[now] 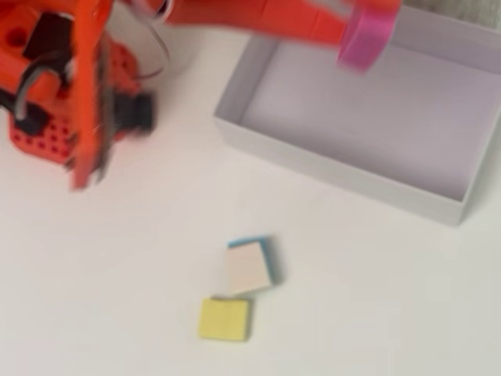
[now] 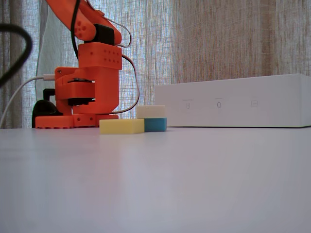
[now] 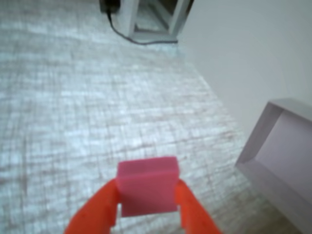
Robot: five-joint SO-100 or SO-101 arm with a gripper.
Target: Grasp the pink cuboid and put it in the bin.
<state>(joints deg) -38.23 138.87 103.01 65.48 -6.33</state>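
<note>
My orange gripper (image 3: 146, 192) is shut on the pink cuboid (image 3: 147, 185), gripped between both fingers in the wrist view. In the overhead view the pink cuboid (image 1: 365, 37) is held up high above the far-left part of the bin (image 1: 329, 168), a shallow white box with a pale lilac floor. A corner of the bin (image 3: 258, 146) shows at the right of the wrist view. In the fixed view the bin (image 2: 233, 101) stands at the right; the gripper is out of that frame.
A yellow block (image 1: 225, 319) and a cream-topped blue block (image 1: 250, 265) lie together on the white table in front of the bin; both show in the fixed view (image 2: 121, 126) (image 2: 151, 118). The arm's orange base (image 2: 80, 92) stands at the left.
</note>
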